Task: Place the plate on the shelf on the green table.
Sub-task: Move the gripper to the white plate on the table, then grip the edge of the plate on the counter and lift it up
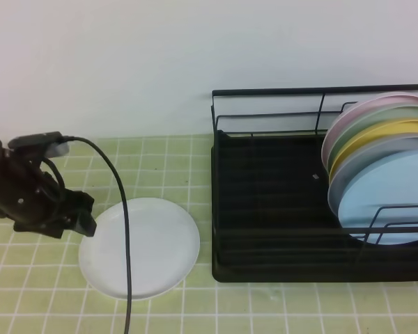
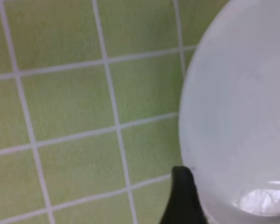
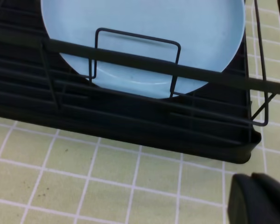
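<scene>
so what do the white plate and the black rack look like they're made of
White plate: probably glazed ceramic, maybe melamine; smooth, with a glossy highlight in the left wrist view. Black rack: thin metal wire rails, seemingly matt-coated, over a dark solid tray that could be plastic.

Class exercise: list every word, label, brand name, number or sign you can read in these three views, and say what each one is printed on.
None: no readable text in any view.
The white plate, the black shelf, the coloured plates and the green table are all unmarked.
A pale speck in the shelf tray is too small to read.
</scene>
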`<state>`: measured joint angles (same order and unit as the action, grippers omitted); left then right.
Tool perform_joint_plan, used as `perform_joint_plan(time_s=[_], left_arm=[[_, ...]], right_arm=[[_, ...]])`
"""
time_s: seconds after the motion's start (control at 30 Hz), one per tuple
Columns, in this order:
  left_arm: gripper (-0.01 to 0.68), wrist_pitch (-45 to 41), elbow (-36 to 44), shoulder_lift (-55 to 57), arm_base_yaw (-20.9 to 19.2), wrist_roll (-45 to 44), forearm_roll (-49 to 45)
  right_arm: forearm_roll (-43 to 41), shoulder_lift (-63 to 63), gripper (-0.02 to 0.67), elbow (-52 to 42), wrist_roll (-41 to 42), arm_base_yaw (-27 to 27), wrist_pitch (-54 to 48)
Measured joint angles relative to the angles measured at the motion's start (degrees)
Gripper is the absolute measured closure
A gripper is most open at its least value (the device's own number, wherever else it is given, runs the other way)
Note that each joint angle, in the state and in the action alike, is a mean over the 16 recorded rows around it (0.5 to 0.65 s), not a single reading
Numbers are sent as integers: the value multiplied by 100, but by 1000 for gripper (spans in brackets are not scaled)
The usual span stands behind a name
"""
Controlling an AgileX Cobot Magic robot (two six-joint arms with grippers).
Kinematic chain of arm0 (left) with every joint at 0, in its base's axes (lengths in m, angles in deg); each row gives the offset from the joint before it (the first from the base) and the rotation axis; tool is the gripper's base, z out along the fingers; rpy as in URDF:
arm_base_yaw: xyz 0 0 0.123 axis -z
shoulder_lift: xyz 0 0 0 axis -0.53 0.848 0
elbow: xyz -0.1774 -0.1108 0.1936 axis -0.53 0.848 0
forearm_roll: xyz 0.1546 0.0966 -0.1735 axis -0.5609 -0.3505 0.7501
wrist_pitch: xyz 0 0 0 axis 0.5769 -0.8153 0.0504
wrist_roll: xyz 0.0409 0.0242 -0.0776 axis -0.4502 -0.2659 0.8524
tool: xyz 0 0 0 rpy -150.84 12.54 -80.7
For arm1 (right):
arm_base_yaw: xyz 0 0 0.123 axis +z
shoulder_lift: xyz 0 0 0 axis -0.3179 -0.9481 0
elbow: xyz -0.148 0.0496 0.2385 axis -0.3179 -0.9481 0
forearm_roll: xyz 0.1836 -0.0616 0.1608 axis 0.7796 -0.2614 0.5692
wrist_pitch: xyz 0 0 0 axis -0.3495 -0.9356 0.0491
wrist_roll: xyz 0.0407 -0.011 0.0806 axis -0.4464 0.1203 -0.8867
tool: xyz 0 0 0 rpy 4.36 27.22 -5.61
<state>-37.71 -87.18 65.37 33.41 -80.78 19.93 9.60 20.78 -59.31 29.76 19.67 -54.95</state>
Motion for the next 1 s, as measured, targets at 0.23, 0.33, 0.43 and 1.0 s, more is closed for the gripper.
perform_joint_plan(time_s=[0.23, 0.33, 0.43, 1.0], left_arm=[[289, 72, -21, 419, 0, -9, 43], [313, 96, -21, 568, 0, -18, 74], [334, 120, -21, 696, 0, -35, 118], [441, 198, -48, 1076, 0, -141, 274]], right_arm=[[47, 0, 652, 0, 0, 0, -15], [76, 0, 652, 0, 0, 0, -13], [102, 0, 652, 0, 0, 0, -10], [135, 0, 652, 0, 0, 0, 1]])
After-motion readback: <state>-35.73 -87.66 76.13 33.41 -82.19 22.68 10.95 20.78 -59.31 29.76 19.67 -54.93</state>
